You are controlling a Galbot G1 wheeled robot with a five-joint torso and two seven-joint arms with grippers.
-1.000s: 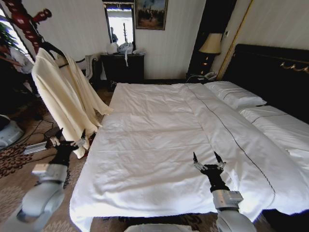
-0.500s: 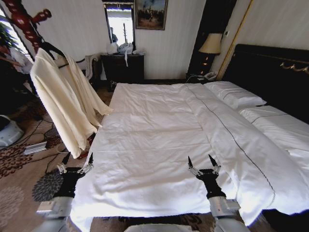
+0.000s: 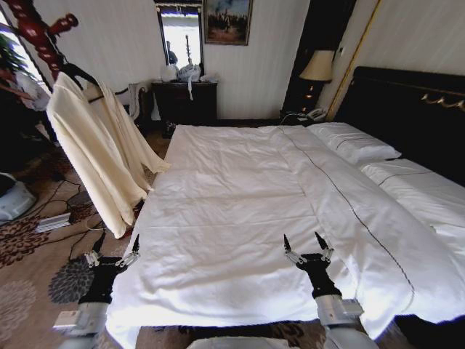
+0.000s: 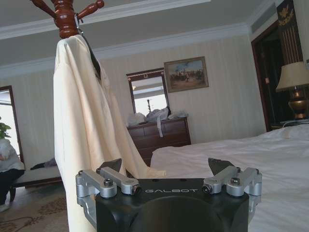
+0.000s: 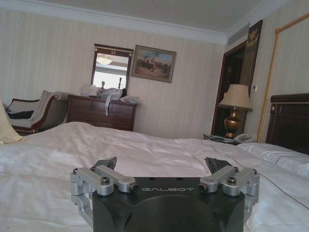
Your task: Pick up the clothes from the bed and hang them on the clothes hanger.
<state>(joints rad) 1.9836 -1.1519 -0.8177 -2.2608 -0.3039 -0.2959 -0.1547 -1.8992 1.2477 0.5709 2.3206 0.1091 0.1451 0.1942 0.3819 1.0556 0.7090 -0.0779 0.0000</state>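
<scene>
Head view first: the left gripper (image 3: pixel 113 246) sits low beside the bed's (image 3: pixel 240 211) near left corner, jaws apart and holding nothing, tips pointing up the room. Well ahead of those jaws and a little to their left, the clothes (image 3: pixel 91 149) hang in long cream folds from the clothes hanger (image 3: pixel 86 78), whose black shoulder peeks out at the top, up on the reddish-brown wooden stand (image 3: pixel 38 33). The right gripper (image 3: pixel 308 247) hovers over the white duvet by the bed's near side edge, jaws apart too, empty, with the dark stitched line (image 3: pixel 349 207) running just off to their right.

Left wrist view now: the left gripper (image 4: pixel 165 169) shows its two fingers spread wide, nothing between them. Beyond the jaws, off to one side, the clothes (image 4: pixel 84 130) drape full length from the stand (image 4: pixel 65 14), and a dark strip of the hanger (image 4: pixel 95 63) shows at the collar. The bed (image 4: pixel 251 159) lies on the jaws' other side.

Right wrist view: the right gripper (image 5: pixel 161 169) holds its jaws apart over the bed (image 5: pixel 96 154), bare white bedding stretching ahead. A sliver of the cream clothes (image 5: pixel 7 130) shows far off to the side.
</scene>
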